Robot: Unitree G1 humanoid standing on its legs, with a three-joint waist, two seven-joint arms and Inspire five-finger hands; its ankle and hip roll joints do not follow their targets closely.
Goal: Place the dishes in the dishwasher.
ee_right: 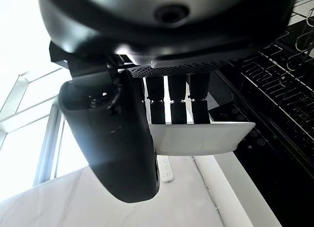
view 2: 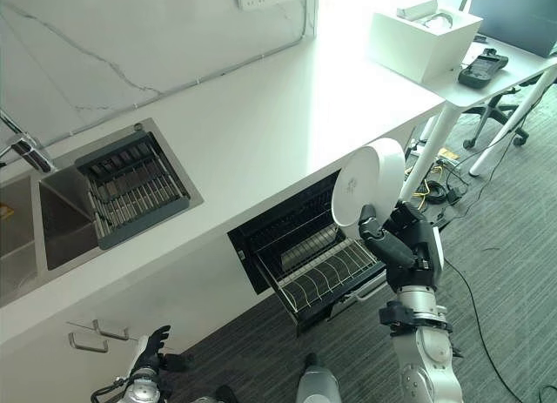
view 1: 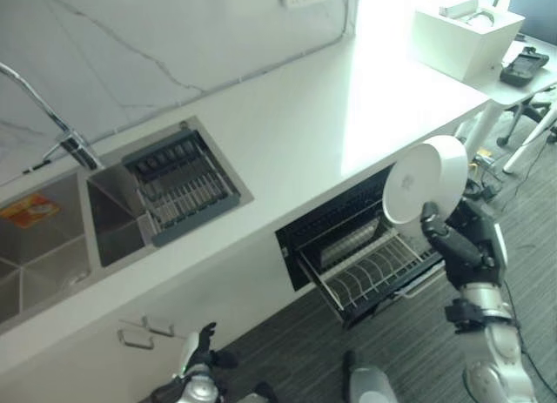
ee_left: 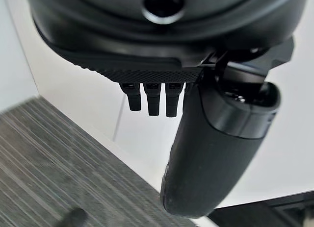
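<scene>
A white plate [view 1: 425,178] is pinched at its lower rim by the right robot hand [view 1: 448,238], thumb on one face and fingers curled on the other, and is held nearly on edge, presumably so it can be slid upright between the tines. Directly below and slightly left, the wire rack [view 1: 376,272] is pulled out of the open dishwasher [view 1: 335,233] under the white desk [view 1: 287,133], ready to receive it. The left robot hand [view 1: 198,351] is seen low at the near left by the cabinet front, fingers relaxed and nothing held; a drainer basket [view 1: 178,185] sits in the sink [view 1: 52,246] at far left.
</scene>
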